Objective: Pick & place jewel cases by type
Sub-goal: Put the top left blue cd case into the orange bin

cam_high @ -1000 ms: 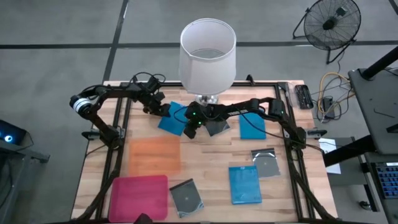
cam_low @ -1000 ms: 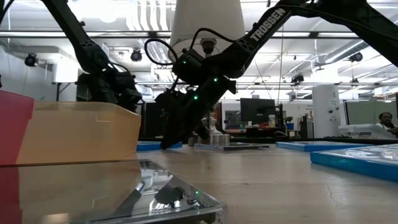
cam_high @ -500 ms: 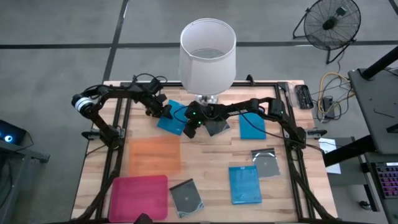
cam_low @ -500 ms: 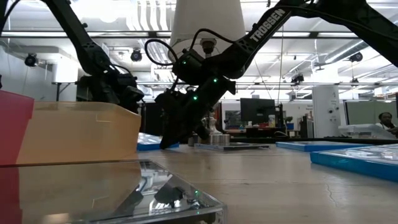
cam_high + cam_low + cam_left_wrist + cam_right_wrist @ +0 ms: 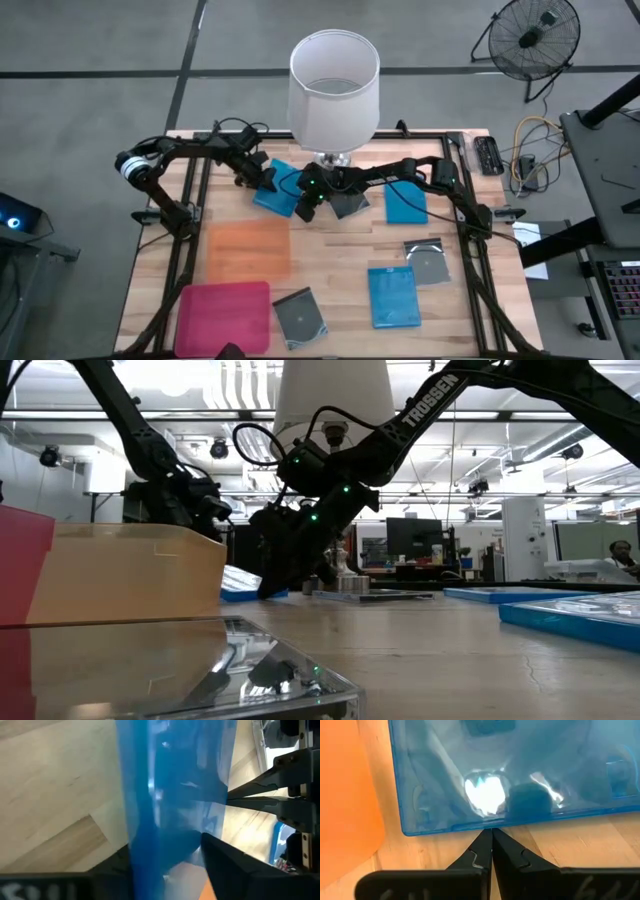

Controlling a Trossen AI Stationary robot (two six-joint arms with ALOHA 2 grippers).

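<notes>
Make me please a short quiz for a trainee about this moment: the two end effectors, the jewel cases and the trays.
1. True or false: the right end effector is shut, with its tips at the edge of a jewel case.
2. What lies right beside the magenta tray in the high view? A) a grey case B) a blue case C) the orange tray
3. Fill in: the left end effector is closing on that same jewel case, whose colour is ___.

Key: 1 true; 2 A; 3 blue.
</notes>
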